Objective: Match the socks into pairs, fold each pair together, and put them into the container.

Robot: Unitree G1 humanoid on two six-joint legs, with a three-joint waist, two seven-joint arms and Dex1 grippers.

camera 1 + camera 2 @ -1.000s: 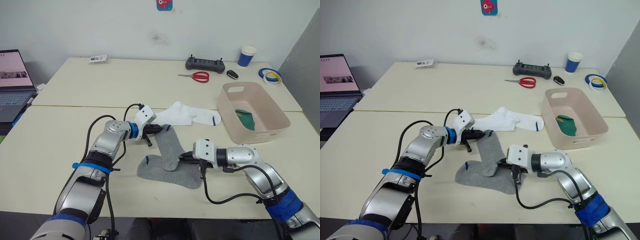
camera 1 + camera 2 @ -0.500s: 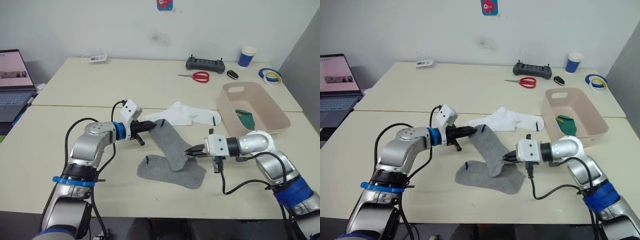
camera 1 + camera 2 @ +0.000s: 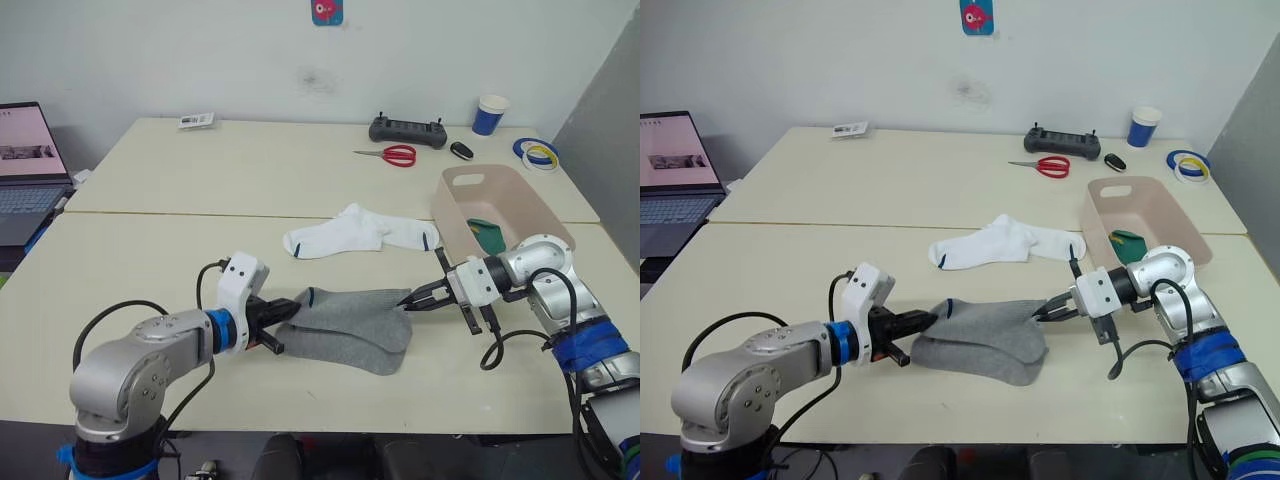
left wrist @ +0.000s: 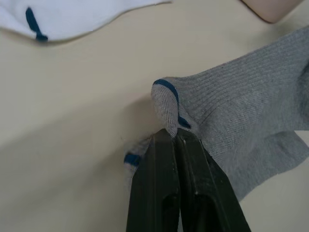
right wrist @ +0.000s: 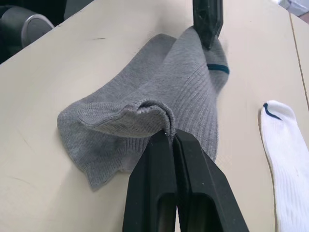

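You have one of the 2 grey socks (image 3: 350, 318) stretched between both arms, low over the front of the surface (image 3: 150, 260). Your left end effector (image 3: 283, 315) is clamped on the toe end, where the small blue marks sit; the left wrist view shows its fingers (image 4: 166, 193) pressed together with grey fabric pinched at the tips. Your right end effector (image 3: 412, 299) is clamped on the opposite end, and the right wrist view shows a fold of grey knit caught between its closed fingers (image 5: 164, 193). One grey sock is held over the other, roughly lined up along its length.

As for progress, I judge you are about a third of the way through. Dark green fabric (image 3: 490, 236) already lies inside the container (image 3: 470, 182), which stands at the right of the surface just beyond your right end effector; whether that is both green socks I cannot tell. The grey pair looks matched and stacked but not yet folded over. The white socks (image 3: 355, 232) lie flat and overlapping in the middle of the surface, between the grey pair and the far half, apart from either end effector.

What is left: fold the grey pair and drop it in the container, then fold the white pair and put it in too.
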